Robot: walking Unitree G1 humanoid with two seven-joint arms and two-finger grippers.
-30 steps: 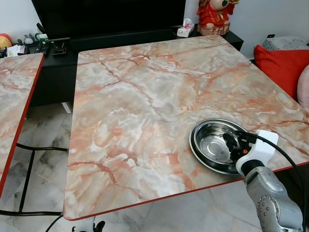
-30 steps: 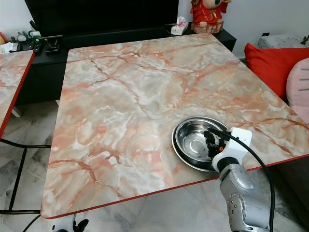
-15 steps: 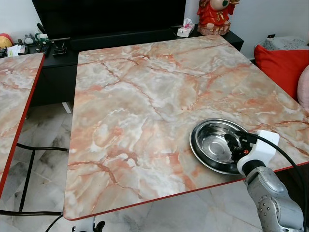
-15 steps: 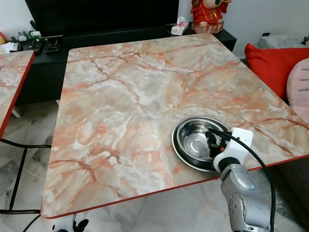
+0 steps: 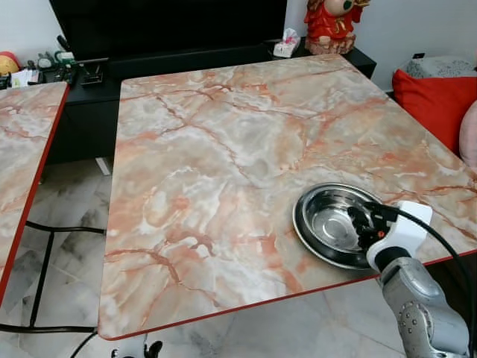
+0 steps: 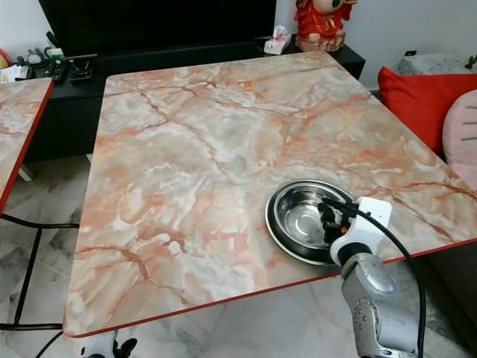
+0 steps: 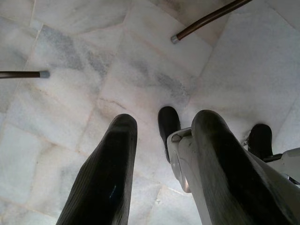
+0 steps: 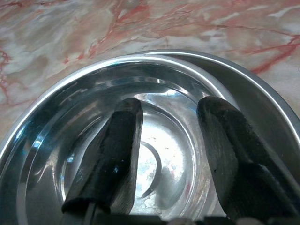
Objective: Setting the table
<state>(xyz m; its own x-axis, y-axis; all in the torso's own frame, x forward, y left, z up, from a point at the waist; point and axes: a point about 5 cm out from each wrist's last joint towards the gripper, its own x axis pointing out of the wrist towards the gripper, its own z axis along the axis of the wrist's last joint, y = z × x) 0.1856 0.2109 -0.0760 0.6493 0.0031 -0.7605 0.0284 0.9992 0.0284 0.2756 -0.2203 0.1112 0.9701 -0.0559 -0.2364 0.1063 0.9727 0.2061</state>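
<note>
Two steel pieces nested near the middle of the marble-patterned table's front edge: a stainless steel bowl [image 5: 332, 224] seated in a wider steel plate [image 5: 311, 250], pushed toward one side so that the plate's rim shows as a crescent beyond the bowl's edge [image 8: 262, 93]. Probably stacked this way as one place setting, plate under bowl, close to the table's edge where a diner would sit. Right gripper [image 5: 363, 224] reaching in from the near side, black fingers [image 8: 117, 140] spread apart over the bowl's hollow, clasping nothing; impossible to tell whether the tips touch the metal. Judged as hovering inside the bowl's mouth, either to free the bowl or to take its wall between the fingers for a nudge toward the plate's middle; cannot say which. Worth care with a slick, light bowl so close to the red edge strip, since a sideways push could slide the whole stack. Left gripper [image 7: 161, 126] hanging idle over the pale tiled floor [image 7: 93, 70], fingers parted and empty.
</note>
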